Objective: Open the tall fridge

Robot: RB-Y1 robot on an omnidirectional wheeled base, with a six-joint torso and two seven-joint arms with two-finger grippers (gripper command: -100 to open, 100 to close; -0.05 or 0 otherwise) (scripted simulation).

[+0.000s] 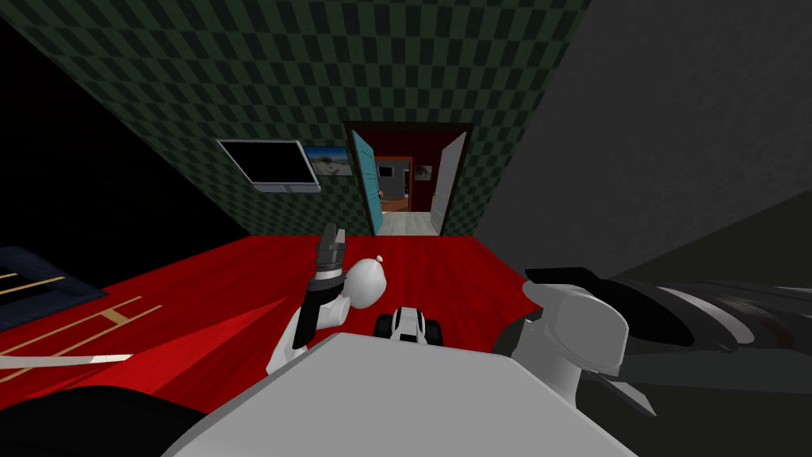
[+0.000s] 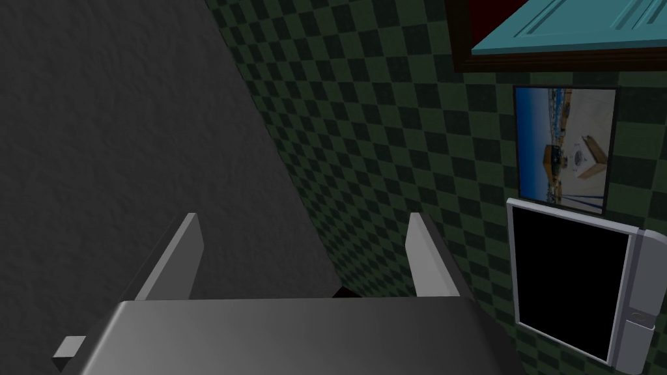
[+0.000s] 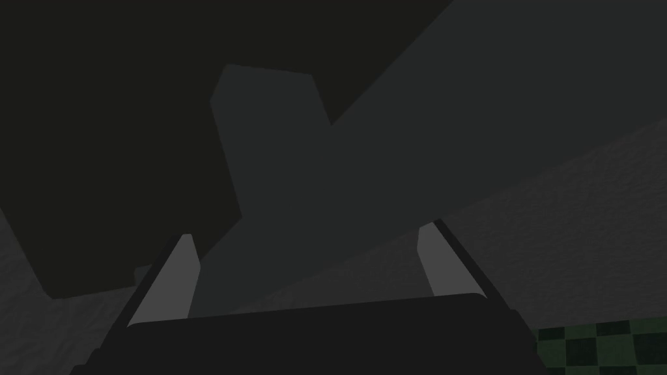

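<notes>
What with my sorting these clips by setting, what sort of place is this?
Probably a room in a home: a dark green checkered wall carries a framed picture and a black, grey-framed panel, and a teal door stands open onto further rooms.

Fridge (image 1: 718, 250): a big, dark grey thing with smooth, flat sides.
Where: close by on the robot's right side, in front of the rough grey wall.
Pose: it stands up tall and runs off the edge of the head view.
Door: too dark to tell if it is open or shut.
</notes>
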